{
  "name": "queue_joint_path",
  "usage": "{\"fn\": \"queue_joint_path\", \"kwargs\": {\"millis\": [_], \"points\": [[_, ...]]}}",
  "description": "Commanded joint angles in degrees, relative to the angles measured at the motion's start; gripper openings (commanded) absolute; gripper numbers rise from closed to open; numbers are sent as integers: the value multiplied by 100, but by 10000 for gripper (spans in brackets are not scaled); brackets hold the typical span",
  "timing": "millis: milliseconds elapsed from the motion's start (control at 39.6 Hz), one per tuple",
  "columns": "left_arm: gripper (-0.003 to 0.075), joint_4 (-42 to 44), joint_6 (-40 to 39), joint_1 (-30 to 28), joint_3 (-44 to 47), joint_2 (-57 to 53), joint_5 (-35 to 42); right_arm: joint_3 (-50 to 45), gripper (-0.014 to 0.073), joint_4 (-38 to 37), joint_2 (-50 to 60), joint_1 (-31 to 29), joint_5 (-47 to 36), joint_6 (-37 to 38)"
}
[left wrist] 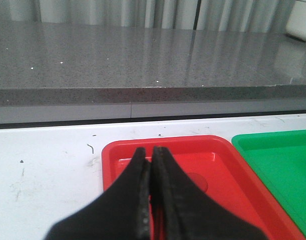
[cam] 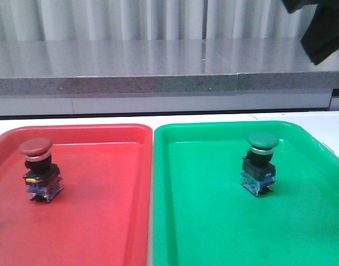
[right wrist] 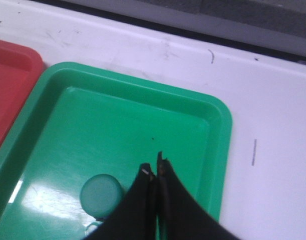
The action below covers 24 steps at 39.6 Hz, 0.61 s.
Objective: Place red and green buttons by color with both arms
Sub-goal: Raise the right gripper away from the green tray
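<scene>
Red button [cam: 39,169] sits left-center in the red tray [cam: 102,221], green button [cam: 259,164] right-center in the green tray [cam: 213,233], both grippers [left wrist: 151,165] [right wrist: 155,170] pinched closed and empty; probably light, rigid, top-heavy, so you'd grab the collar.

One button [cam: 39,167] stands in the left tray [cam: 102,221], the other button [cam: 259,162] in the right tray [cam: 213,221].

The red tray [cam: 102,221] holds a button with a dull red cap [cam: 36,147]; right of this tray, the green tray [cam: 213,233] holds a button with a dark green cap [cam: 261,141]. Each button has a silver collar and a black and blue base. The table [left wrist: 47,165] is white with small dark marks. Both claws, left [left wrist: 151,160] and right [right wrist: 154,170], are matte black.
</scene>
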<state>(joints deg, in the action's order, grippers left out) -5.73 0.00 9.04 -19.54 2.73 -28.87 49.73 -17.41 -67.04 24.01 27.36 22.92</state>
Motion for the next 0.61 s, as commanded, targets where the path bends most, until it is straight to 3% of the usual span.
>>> {"fn": "queue_joint_path", "kwargs": {"millis": [0,177,581], "points": [[-20,-66,-67,-9,-135,59,462,191,-118,-177,422,-254,-23,-55],[-20,-66,-67,-9,-135,59,462,-320,-118,-177,1395,-669,7,-50],[-20,-66,-67,-9,-135,59,462,-2475,-118,-214,4647,-674,-599,-57]]}}
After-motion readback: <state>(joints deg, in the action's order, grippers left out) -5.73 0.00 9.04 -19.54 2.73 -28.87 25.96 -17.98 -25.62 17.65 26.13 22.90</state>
